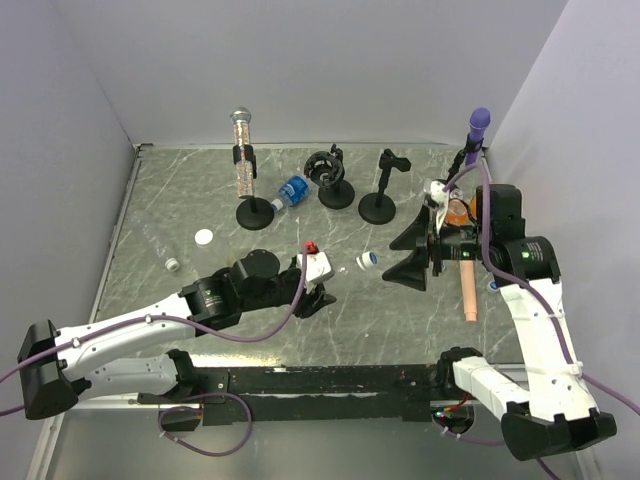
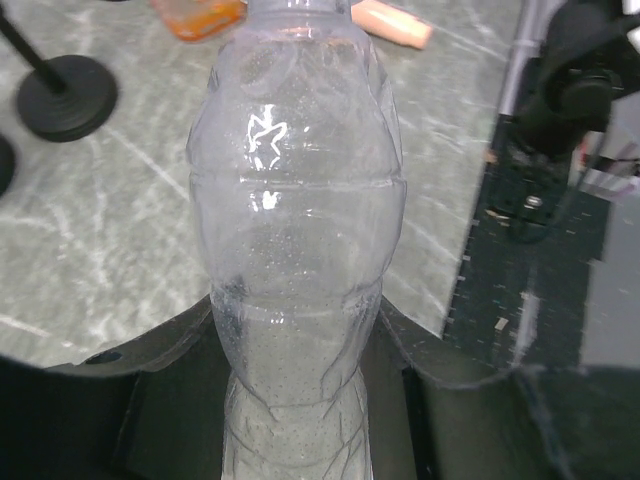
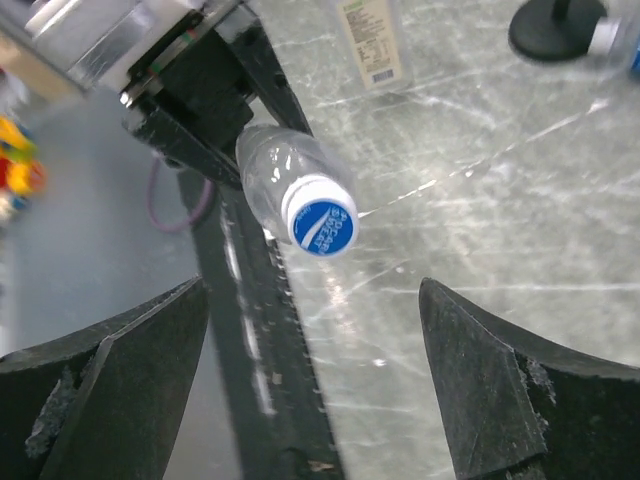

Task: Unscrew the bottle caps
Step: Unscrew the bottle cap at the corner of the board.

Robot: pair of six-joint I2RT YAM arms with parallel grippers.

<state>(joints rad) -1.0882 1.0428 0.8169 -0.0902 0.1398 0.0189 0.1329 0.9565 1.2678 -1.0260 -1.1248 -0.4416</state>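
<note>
My left gripper [image 2: 295, 400] is shut on the lower body of a clear, label-free bottle [image 2: 295, 200], which it holds off the table. From above, that bottle [image 1: 348, 266] points right toward the other arm. Its blue cap [image 3: 322, 224] with white lettering still sits on the neck and faces the right wrist camera. My right gripper [image 3: 315, 385] is open wide, with one dark fingertip [image 3: 130, 380] on each side. The cap [image 1: 368, 260] lies just beyond the fingertips and touches neither. In the top view the right gripper [image 1: 397, 260] stands level with the cap.
A blue-labelled bottle [image 1: 291, 190] lies among three black stand bases [image 1: 256, 212]. A clear bottle [image 1: 158, 248] lies and another with a white cap [image 1: 204, 237] stands at the left. An orange bottle [image 1: 457, 210] and a peach cylinder [image 1: 468, 292] are by the right arm. Silver [image 1: 241, 150] and purple [image 1: 478, 125] microphones stand behind.
</note>
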